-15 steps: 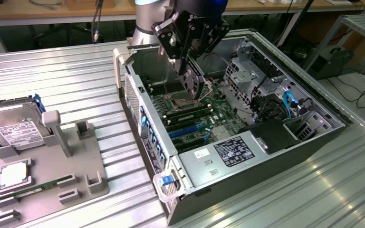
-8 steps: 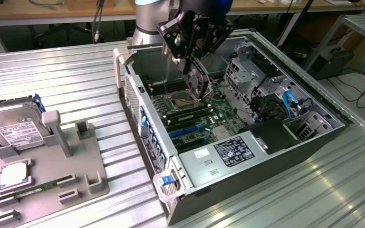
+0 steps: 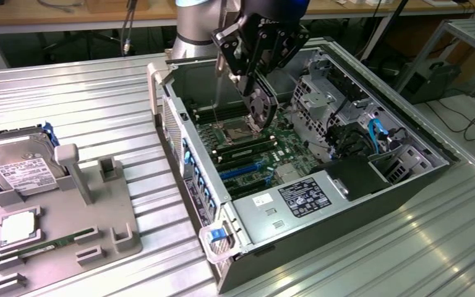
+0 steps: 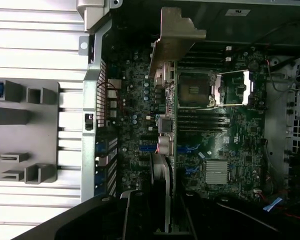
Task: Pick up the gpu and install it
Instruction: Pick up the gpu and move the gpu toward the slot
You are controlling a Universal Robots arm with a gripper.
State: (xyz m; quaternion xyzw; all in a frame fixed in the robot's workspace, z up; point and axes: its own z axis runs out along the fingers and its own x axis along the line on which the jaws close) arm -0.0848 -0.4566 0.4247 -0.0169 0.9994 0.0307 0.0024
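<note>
Grey moulded plastic holder point(image 3: 97, 229) lies at the exterior view's left on the ribbed metal table point(image 3: 89, 93). Centre: open metal computer case point(image 3: 345, 247), green motherboard point(image 3: 258, 145) exposed. Jaws of the black gripper point(image 3: 252, 80) clamp the thin dark gpu card point(image 3: 260, 106). It stands on edge above the board, long axis parallel to the rear port wall.

A: What's lying on your table point(image 3: 81, 93)?
B: An open case point(image 3: 345, 247) is lying there, motherboard point(image 3: 287, 137) facing up.
A: And your tray point(image 3: 97, 229)?
B: It's holding a drive point(image 3: 15, 164) and a CPU point(image 3: 19, 226), sitting at the exterior view's left.
</note>
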